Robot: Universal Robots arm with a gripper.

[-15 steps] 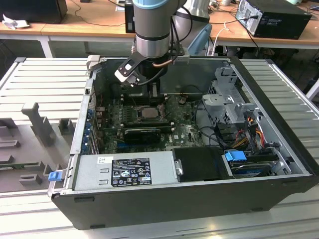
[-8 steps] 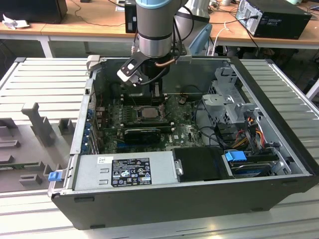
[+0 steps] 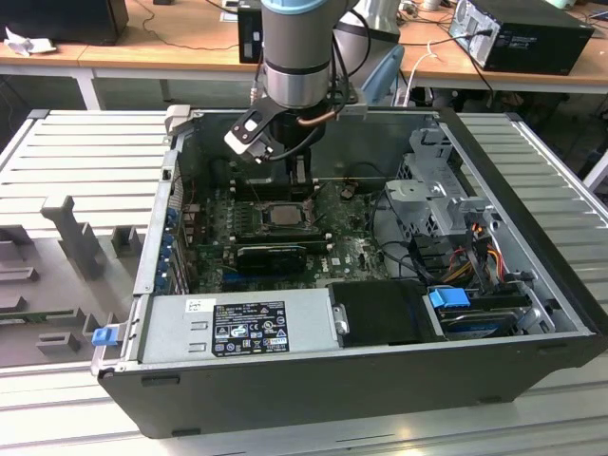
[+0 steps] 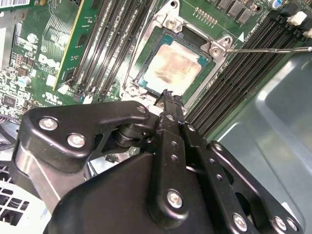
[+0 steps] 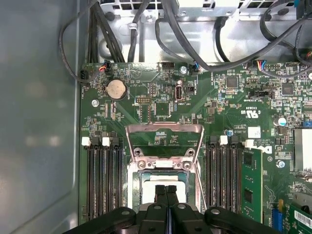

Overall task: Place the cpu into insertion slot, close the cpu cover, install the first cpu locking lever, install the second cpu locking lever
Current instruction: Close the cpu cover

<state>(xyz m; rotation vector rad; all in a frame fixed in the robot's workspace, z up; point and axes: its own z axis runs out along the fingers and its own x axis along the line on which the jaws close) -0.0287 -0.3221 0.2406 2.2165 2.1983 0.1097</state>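
Note:
The cpu (image 4: pixel 175 68), a square chip with a dull silver-beige top, lies flat in the insertion slot (image 4: pixel 146 46) on the green motherboard. In the exterior view it shows as a pale square (image 3: pixel 283 215) under the arm. The cpu cover (image 5: pixel 165 127), a thin metal frame, stands swung open behind the slot. A thin wire locking lever (image 4: pixel 268 49) sticks out unlatched beside the socket. My gripper (image 4: pixel 168 95) is shut with nothing between its black fingers. It hovers just above the cpu's near edge, and its tips (image 5: pixel 166 191) point down at the slot.
Black memory slots (image 5: pixel 102 180) flank the socket on both sides, and a green card (image 5: pixel 251 185) stands nearby. Cables (image 5: pixel 195 44) run across the case wall behind the board. The power supply (image 3: pixel 237 328) and drive cage (image 3: pixel 437 199) crowd the case.

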